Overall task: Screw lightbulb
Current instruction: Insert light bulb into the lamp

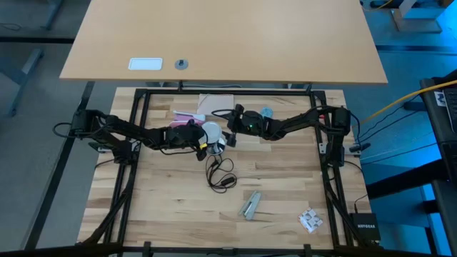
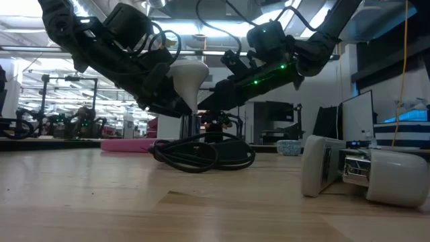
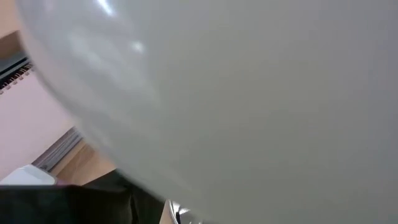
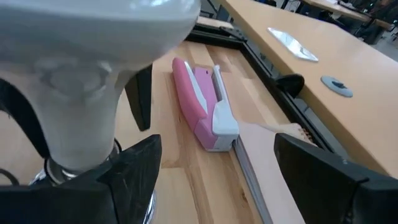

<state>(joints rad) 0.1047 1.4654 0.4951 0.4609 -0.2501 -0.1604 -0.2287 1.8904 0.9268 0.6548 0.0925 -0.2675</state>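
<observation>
The frosted-white lightbulb point(image 2: 189, 72) stands globe up, its narrow neck down in the silvery socket point(image 2: 193, 125), which stands on the table with its black cord point(image 1: 221, 175) coiled toward the near side. The bulb's globe fills the left wrist view point(image 3: 236, 93). My left gripper point(image 1: 199, 137) reaches the bulb from the table's left and is open around it. My right gripper point(image 4: 230, 180) is open on the bulb's right. Its nearer finger point(image 4: 127, 177) stands close beside the socket point(image 4: 59, 171). I cannot tell whether that finger touches the socket. My left gripper is open around the lightbulb's neck point(image 4: 81, 118), below the globe. One dark finger stands on each side of the neck point(image 4: 140, 93). The fingers come slanting down from the table's left. The bulb stands upright, its base in the socket on the table.
A pink stapler-like thing point(image 4: 202, 109) and a paper pad point(image 1: 216, 103) lie just beyond the bulb. A silvery part point(image 1: 250, 205) and a white plug block point(image 2: 363, 171) lie toward the near right. The far desk holds a white card point(image 1: 146, 64) and a round cap point(image 1: 182, 64).
</observation>
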